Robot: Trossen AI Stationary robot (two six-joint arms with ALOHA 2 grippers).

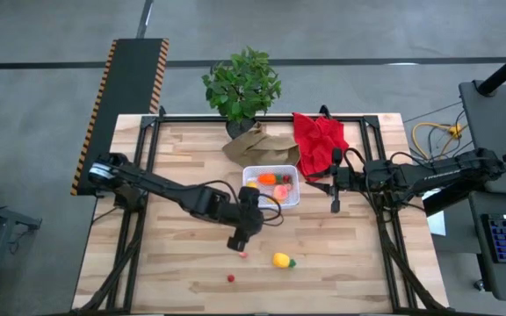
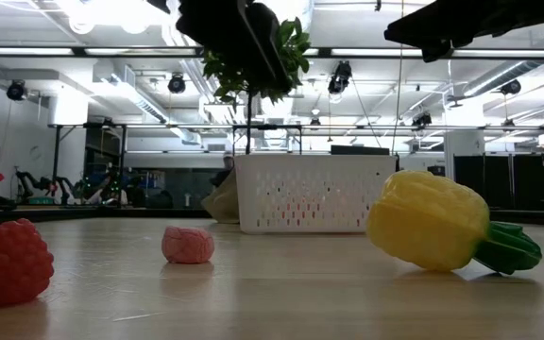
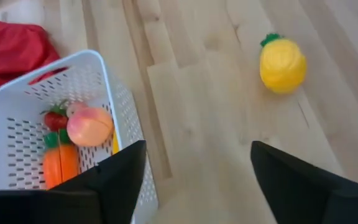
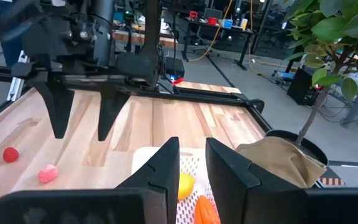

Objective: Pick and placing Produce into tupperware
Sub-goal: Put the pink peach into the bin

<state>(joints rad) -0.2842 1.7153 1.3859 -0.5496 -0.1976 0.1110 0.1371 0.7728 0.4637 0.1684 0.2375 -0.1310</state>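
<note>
White plastic forms the container, set mid-table before the paper bag. An orange carrot, a peach and a strawberry are held in it. The left gripper is raised above the wood just beside a pink berry, jaws spread and empty. A yellow fruit and a red berry lie nearby. The right gripper is poised beside the container, jaws slightly apart.

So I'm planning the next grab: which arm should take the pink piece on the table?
Left. Its open gripper hangs right by the pink piece; the right gripper waits beyond the container.
</note>
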